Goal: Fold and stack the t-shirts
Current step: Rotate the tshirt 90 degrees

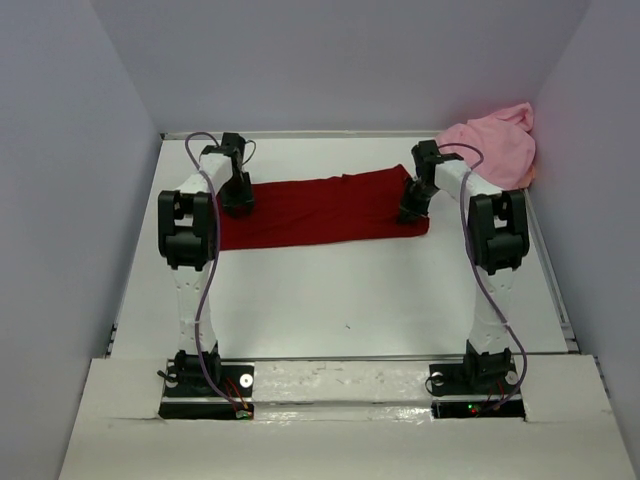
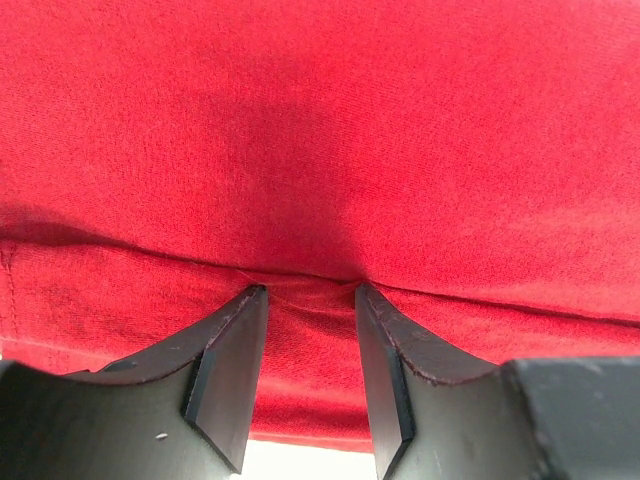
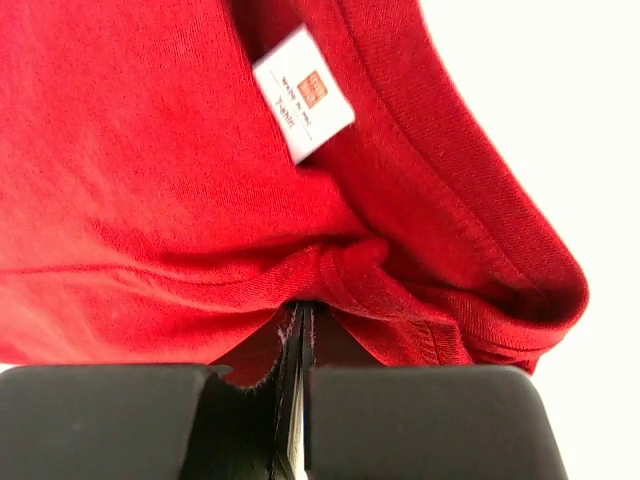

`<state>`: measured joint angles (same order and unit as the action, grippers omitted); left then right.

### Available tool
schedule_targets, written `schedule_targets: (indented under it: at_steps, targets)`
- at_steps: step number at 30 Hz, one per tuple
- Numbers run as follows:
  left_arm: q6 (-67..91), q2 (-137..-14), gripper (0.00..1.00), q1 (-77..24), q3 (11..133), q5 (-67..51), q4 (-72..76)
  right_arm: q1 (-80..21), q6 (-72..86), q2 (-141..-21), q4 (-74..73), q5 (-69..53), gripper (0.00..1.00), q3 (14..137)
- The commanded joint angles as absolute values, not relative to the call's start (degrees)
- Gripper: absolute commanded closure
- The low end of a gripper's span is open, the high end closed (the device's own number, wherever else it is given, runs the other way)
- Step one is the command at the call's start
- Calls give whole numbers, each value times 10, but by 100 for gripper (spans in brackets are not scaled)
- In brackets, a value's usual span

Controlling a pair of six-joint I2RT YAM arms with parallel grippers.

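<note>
Pinching, right gripper (image 3: pixel 300 312): jaws pressed together on a bunched fold of the dark red shirt (image 1: pixel 320 210), just below the collar band (image 3: pixel 470 215) and the white neck label (image 3: pixel 303 93).
Left gripper (image 2: pixel 308 292): jaws apart, both tips along the same side of a fold line in the red cloth. The tips touch or nearly touch the fabric, and nothing is clamped.
Red shirt, place: flat on the table (image 1: pixel 350 300), in its far half, between the two arms.
Red shirt, long axis: left to right across the table, as a narrow band. Its left end lies under the left gripper and its right end under the right gripper.
Key relation: each gripper sits at its own end of the band, so the cloth stretches away from each toward the other arm. One long edge faces the bases, the other the back wall.
Nearer arm: neither, since each has one end within reach. Only the right one has a hold.
Next move, judged: the left jaws need to close on the cloth between them before both ends can be lifted and carried together across the short axis.
Red shirt, look: plain deep red knit, mostly smooth. The band shape suggests it is already folded lengthwise. It is wrinkled at the right end, where it is gathered.
Pink shirt (image 1: pixel 495 148): a crumpled, unfolded heap in the far right corner against the wall, just beyond the right arm and apart from the red one.
</note>
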<state>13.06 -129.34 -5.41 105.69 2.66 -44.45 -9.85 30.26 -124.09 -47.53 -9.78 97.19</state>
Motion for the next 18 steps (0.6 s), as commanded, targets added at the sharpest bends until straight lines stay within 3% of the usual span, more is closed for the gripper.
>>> schedule_targets:
  at_steps: [1, 18]
  targets:
    - [130, -1306, 47, -72, 1012, 58, -463, -103, 298, -1271, -510, -69, 100, 1036]
    - [141, -1235, 47, -125, 887, 69, -449, -103, 287, -1362, -537, -79, 100, 1168]
